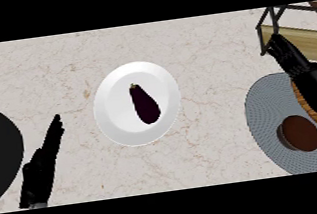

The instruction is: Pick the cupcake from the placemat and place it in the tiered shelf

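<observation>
- The cupcake sits on the round grey placemat at the lower right of the frame, just left of the right robot hand.
- That robot hand lies above it, fingers straight and pressed together, tips by the tiered shelf at upper right.
- The left robot hand rests at lower left, fingers straight and together.
- An eggplant lies on a white plate, mid-surface.
</observation>
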Controlling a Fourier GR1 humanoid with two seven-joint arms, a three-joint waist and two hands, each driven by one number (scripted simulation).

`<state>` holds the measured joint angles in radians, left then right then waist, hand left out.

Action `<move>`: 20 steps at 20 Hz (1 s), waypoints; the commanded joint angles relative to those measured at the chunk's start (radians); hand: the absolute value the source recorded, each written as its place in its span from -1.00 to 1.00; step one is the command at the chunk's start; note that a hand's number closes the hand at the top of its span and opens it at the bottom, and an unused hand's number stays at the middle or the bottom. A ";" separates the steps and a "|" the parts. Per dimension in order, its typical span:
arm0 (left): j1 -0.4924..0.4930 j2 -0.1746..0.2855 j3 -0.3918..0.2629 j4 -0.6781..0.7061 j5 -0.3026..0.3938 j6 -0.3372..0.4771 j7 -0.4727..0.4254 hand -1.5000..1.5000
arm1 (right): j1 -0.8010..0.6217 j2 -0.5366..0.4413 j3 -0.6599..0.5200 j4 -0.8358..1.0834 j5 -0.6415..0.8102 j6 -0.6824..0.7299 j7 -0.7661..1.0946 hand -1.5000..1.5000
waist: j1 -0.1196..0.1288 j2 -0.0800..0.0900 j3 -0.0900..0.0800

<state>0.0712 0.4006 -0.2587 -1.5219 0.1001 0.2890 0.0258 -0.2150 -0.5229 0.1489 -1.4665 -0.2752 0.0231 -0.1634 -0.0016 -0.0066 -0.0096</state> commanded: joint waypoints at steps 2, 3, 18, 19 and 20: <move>-0.032 0.006 0.012 -0.036 0.009 -0.040 -0.006 0.00 | 0.030 -0.018 -0.140 -0.002 -0.062 -0.080 0.088 -1.00 | -0.008 0.004 0.009; -0.100 0.001 0.044 0.001 0.016 -0.026 -0.002 0.00 | 0.112 -0.027 -0.172 -0.019 -0.079 -0.102 0.071 -1.00 | -0.046 0.002 0.009; -0.206 -0.098 -0.011 0.073 0.006 -0.056 -0.043 0.00 | 0.371 0.226 -0.579 0.145 -0.093 -0.605 -0.285 -1.00 | -0.039 0.006 0.011; -0.158 -0.096 -0.041 -0.015 -0.022 -0.033 -0.016 0.00 | 0.449 0.257 -0.563 0.021 -0.108 -0.581 -0.282 -1.00 | -0.029 0.001 0.010; -0.196 -0.083 -0.010 -0.025 0.010 -0.063 0.030 0.00 | 0.472 0.198 -0.583 -0.030 -0.139 -0.511 -0.228 -1.00 | -0.022 0.002 0.010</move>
<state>-0.0929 0.3271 -0.2670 -1.5201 0.1086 0.2412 0.0060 0.1632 -0.3575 -0.3656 -1.3796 -0.3397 -0.5480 -0.3281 -0.0501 -0.0018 0.0010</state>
